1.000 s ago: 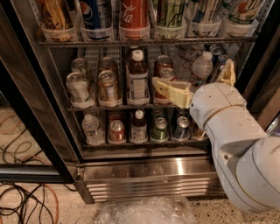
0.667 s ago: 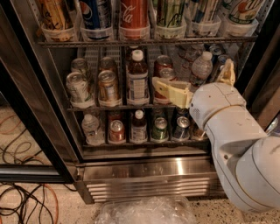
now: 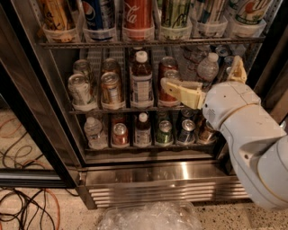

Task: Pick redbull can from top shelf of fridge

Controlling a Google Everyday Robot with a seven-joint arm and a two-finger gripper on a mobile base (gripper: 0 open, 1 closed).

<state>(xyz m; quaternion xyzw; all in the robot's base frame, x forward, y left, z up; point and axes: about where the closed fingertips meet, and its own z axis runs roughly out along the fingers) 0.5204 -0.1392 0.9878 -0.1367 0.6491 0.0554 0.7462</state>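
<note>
The fridge (image 3: 157,179) stands open in front of me. Its top shelf (image 3: 108,44) runs along the top of the view, with cans standing in translucent plastic cups. The redbull can (image 3: 207,11), slim with blue and silver panels, stands second from the right, with only its lower part in view. To its left are a green-and-white striped can (image 3: 175,12), a red cola can (image 3: 138,13) and a Pepsi can (image 3: 100,13). My gripper (image 3: 200,72) is open and empty at middle-shelf height, below the redbull can, with cream fingers (image 3: 180,92) spread wide.
The middle shelf holds silver and copper cans (image 3: 81,90), a dark bottle (image 3: 141,83) and a clear water bottle (image 3: 208,69). The lower shelf holds more cans and bottles (image 3: 164,131). The black door frame (image 3: 31,112) is at left. Cables (image 3: 27,211) and a plastic bag (image 3: 153,218) lie on the floor.
</note>
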